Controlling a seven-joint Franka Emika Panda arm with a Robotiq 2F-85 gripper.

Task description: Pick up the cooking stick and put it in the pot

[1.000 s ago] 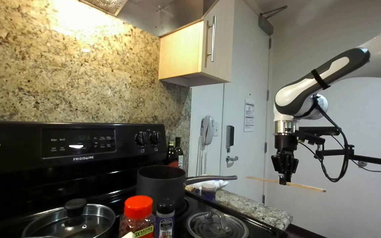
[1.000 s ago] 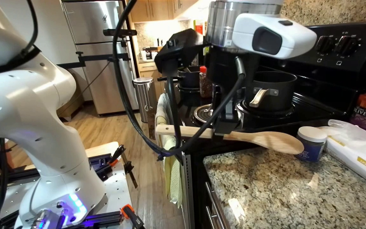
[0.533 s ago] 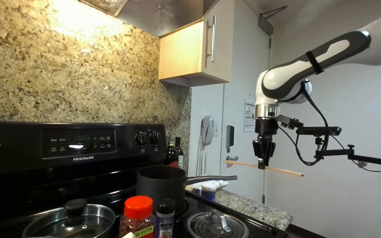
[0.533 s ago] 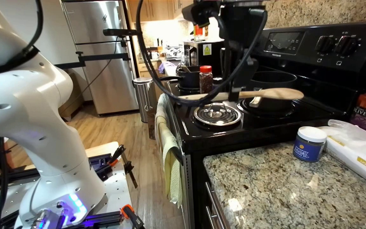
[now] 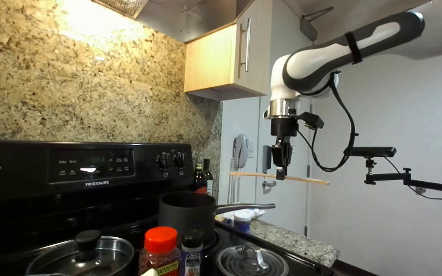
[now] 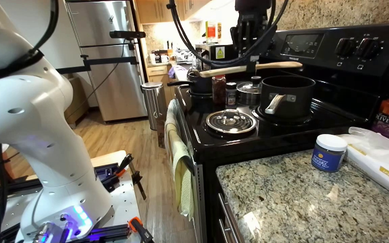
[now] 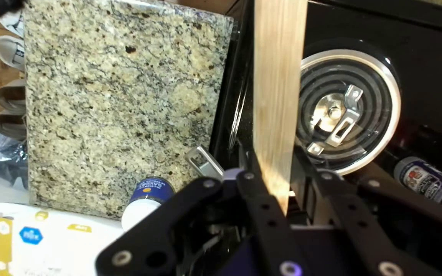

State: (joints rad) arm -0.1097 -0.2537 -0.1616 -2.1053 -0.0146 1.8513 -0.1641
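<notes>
Granite counter point(image 6: 282, 202), plank floor point(image 6: 155, 175), pot point(image 6: 295, 101) on black stove point(image 6: 268, 133)

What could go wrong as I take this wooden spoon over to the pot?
The tool grips the wooden spoon near mid-length, roughly level, so released this way it might land across the pot. Lowered short, it could hit the pot's handle, which juts out. A wide swing might topple the red-capped jar on the stove.
</notes>
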